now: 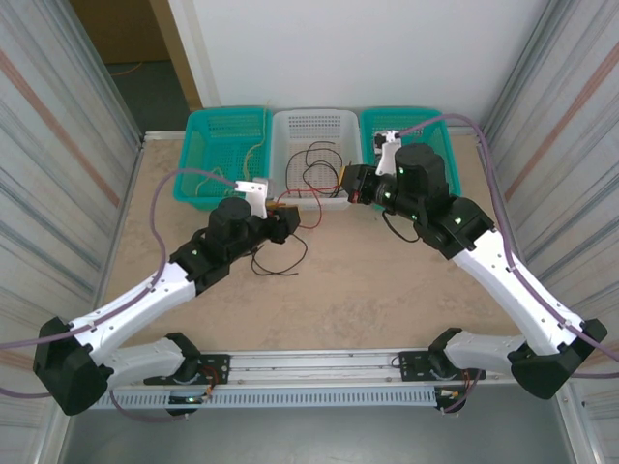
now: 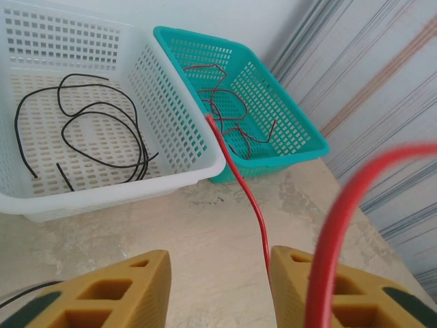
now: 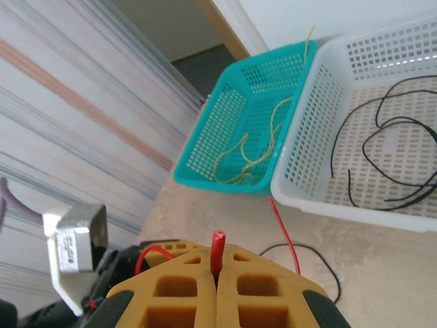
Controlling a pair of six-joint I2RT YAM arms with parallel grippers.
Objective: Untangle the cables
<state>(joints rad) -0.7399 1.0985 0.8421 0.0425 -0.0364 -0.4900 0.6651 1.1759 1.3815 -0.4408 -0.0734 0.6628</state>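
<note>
**Right end effector** [image 3: 217, 273]: fingers together, clamped on the tip of a red cable [image 3: 217, 242]. The tip pokes up just past the pads. Probably an anchor hold, fixing one end so the rest can be drawn clear.

**Left end effector** [image 2: 218, 273]: fingers apart, nothing gripped. A red strand [image 2: 240, 181] lies along the inner face of its right finger and runs ahead over the desk [image 2: 171, 232]. Likely the same cable, placed for a second grip. Cannot confirm.

**Further out:**
- Ahead of the left end effector, the white basket [image 2: 167, 130] holds black cables [image 2: 102, 113].
- Ahead and to its right, the teal basket [image 2: 293, 126] holds red ones.
- Ahead-left of the right end effector, a second teal basket [image 3: 205, 140] holds pale yellow cables [image 3: 263, 147].
- A loose black cable [image 3: 321, 263] lies on the desk close ahead of the right end effector.

The colours look sorted one to a basket.
</note>
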